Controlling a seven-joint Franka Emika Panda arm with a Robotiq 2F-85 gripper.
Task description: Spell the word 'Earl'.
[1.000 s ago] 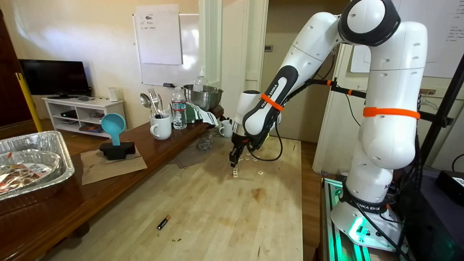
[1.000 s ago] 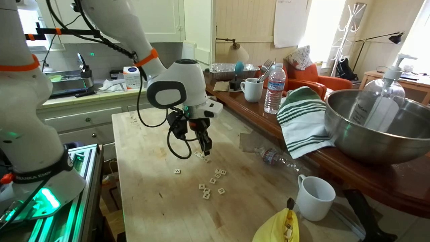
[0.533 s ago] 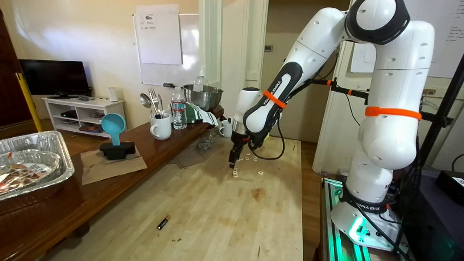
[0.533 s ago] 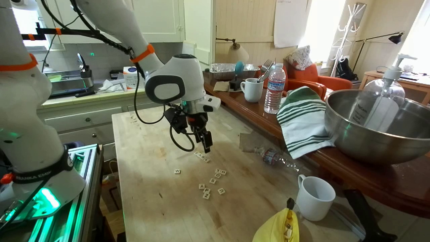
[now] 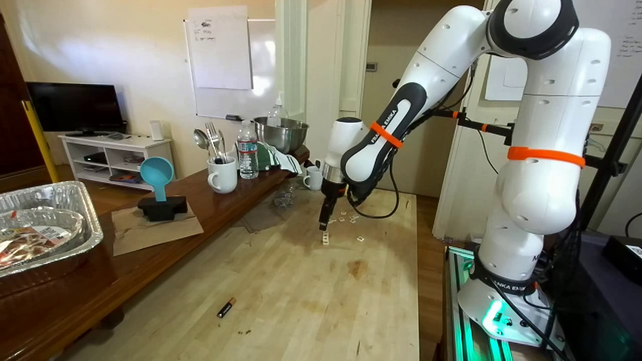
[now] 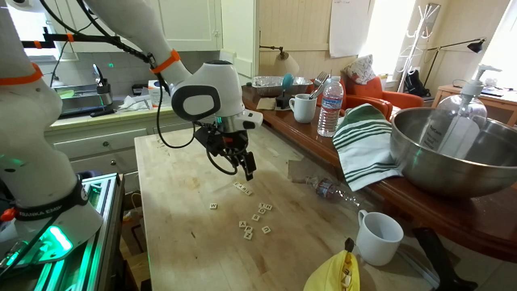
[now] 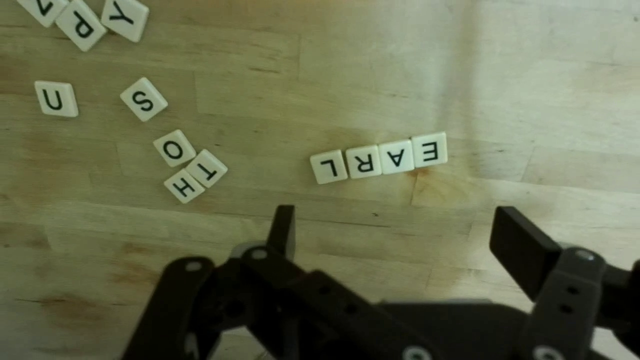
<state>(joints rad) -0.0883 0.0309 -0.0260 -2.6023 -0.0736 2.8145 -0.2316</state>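
Four white letter tiles would read EARL: E (image 7: 429,143), A (image 7: 390,149), R (image 7: 364,171), and L (image 7: 325,159) lie in a slightly slanting row, upside down in the wrist view. E, A and R touch or nearly touch; a thin gap parts L from R. In both exterior views this short tile row (image 6: 242,188) lies flat on the wooden table (image 6: 173,226). My gripper (image 7: 398,227) hovers above the table close to the row, its fingers (image 7: 522,250) wide apart and nothing between them.
Loose tiles, among them H (image 7: 184,186), S (image 7: 144,99) and U (image 7: 56,99), lie near the row. A W tile (image 6: 213,206) sits apart. Farther off are a battery (image 5: 226,307), a yellow pouch (image 6: 333,273), a white mug (image 6: 379,237) and a fallen plastic bottle (image 6: 329,189).
My gripper has risen a little from the table and its fingers have spread. The arm has drawn back slightly, while the tiles stay where they were.
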